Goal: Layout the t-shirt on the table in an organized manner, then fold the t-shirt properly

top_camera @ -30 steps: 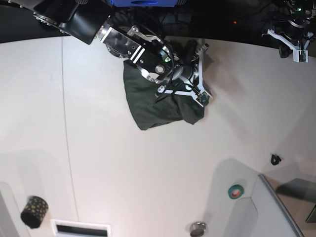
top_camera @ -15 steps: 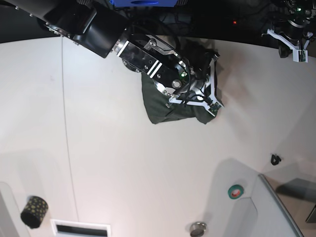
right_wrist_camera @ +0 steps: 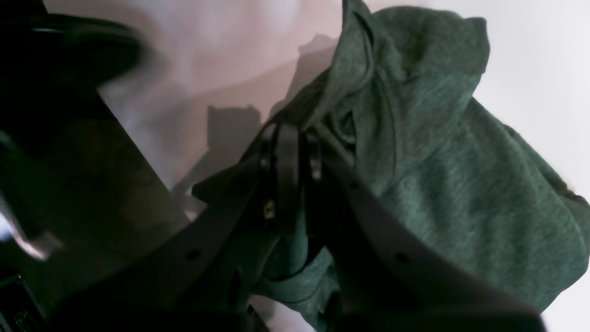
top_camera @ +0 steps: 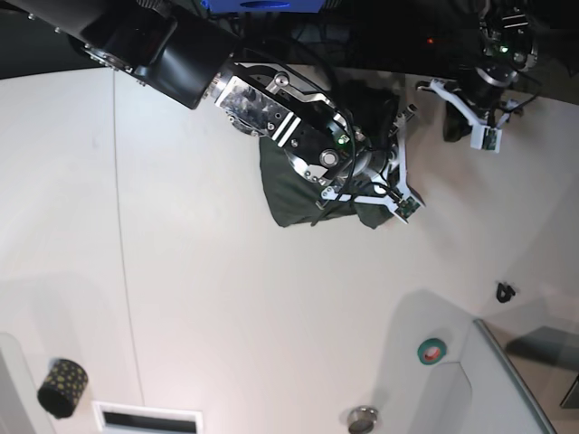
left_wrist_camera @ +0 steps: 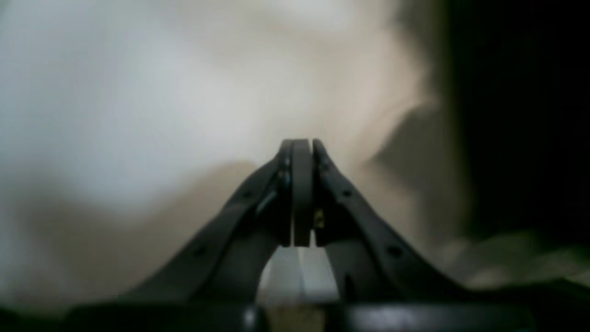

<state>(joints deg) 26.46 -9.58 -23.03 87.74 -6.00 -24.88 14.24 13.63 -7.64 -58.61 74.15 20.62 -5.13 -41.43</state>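
Note:
The dark green t-shirt (top_camera: pixel 289 185) is bunched in a heap at the far middle of the white table (top_camera: pixel 226 307). My right gripper (top_camera: pixel 387 136) is at the heap's right side, and its arm lies over the heap. In the right wrist view the right gripper (right_wrist_camera: pixel 288 133) is shut on a fold of the t-shirt (right_wrist_camera: pixel 438 184), which hangs crumpled past the fingers. My left gripper (top_camera: pixel 452 125) is at the far right, apart from the shirt. In the left wrist view the left gripper (left_wrist_camera: pixel 302 143) is shut and empty over blurred white table.
A grey raised tray (top_camera: pixel 507 389) stands at the near right corner, with a green tape roll (top_camera: pixel 432 350) and a small black clip (top_camera: pixel 504 291) near it. A speckled dark roll (top_camera: pixel 61 387) is at the near left. A metal knob (top_camera: pixel 363 419) is at the near edge.
My right gripper has dragged the bunched t-shirt to the right across the table. My left gripper has moved left and nearer, toward the shirt.

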